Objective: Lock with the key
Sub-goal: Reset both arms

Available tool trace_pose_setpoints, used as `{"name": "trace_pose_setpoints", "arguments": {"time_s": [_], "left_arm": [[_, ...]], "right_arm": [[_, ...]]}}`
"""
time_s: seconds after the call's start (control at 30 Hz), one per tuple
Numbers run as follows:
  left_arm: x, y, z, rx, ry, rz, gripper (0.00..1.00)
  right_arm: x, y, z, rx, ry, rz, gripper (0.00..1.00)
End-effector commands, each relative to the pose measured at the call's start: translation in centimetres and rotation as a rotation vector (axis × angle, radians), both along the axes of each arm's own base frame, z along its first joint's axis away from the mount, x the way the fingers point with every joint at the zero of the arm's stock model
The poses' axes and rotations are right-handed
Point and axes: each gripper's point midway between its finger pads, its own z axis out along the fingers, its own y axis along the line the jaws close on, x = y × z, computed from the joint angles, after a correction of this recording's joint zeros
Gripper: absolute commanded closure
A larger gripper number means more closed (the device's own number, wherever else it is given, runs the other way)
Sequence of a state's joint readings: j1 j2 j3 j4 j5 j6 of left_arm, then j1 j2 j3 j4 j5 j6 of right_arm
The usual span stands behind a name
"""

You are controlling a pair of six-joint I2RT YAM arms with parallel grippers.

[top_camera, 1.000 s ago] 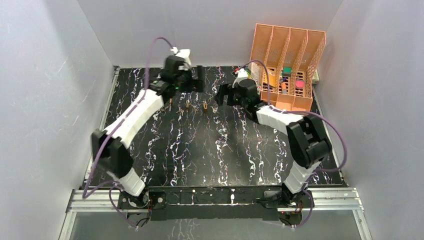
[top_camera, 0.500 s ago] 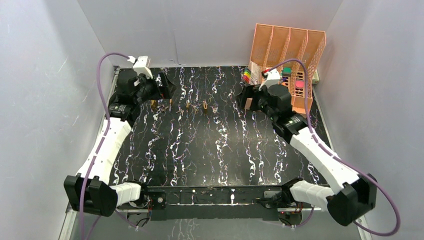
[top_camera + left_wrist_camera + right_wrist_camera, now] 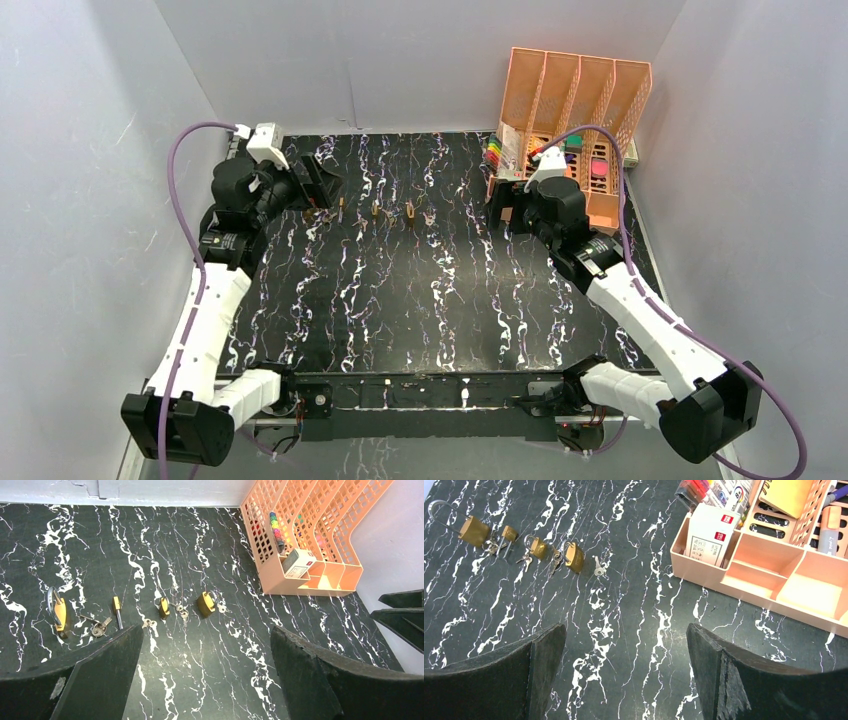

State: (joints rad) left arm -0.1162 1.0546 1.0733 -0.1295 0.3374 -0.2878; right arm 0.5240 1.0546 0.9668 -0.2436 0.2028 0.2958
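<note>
Several brass padlocks lie in a row on the black marble table: a long-shackle one (image 3: 56, 614), a small one (image 3: 116, 611), a mid one (image 3: 163, 606) and the rightmost padlock (image 3: 205, 603) (image 3: 574, 556) (image 3: 410, 211). Small silver keys lie beside them, one key (image 3: 597, 567) (image 3: 220, 608) just right of the rightmost padlock, another key (image 3: 100, 626) near the left end. My left gripper (image 3: 322, 183) (image 3: 206, 630) hovers open at the row's left end. My right gripper (image 3: 500, 205) (image 3: 625, 627) hovers open to the right of the row. Neither holds anything.
An orange file organizer (image 3: 575, 100) (image 3: 774, 580) stands at the back right, holding markers, a white box (image 3: 709, 535) and notebooks; my right gripper is close to its front left corner. Grey walls enclose the table on three sides.
Both arms have swung outward from the middle of the row: the left gripper went left toward the wall, the right gripper went right toward the organizer. The locks and keys lie where they were.
</note>
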Motion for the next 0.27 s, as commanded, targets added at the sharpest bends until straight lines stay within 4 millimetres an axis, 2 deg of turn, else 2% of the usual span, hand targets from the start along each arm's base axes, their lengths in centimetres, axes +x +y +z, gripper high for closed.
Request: {"name": "trace_pose_setpoints", "arguments": {"time_s": [0.0,0.23], "left_arm": [[-0.5,-0.1,1.5,-0.020,-0.051,-0.008,0.02],[-0.5,-0.5,2.6,-0.043,-0.071,-0.024,0.02]], "right_arm": [[0.3,-0.2,1.9,0.007,-0.053,-0.010,0.01],[-0.6,0.8,3.8,0.021,-0.131,0.096,0.02]]}}
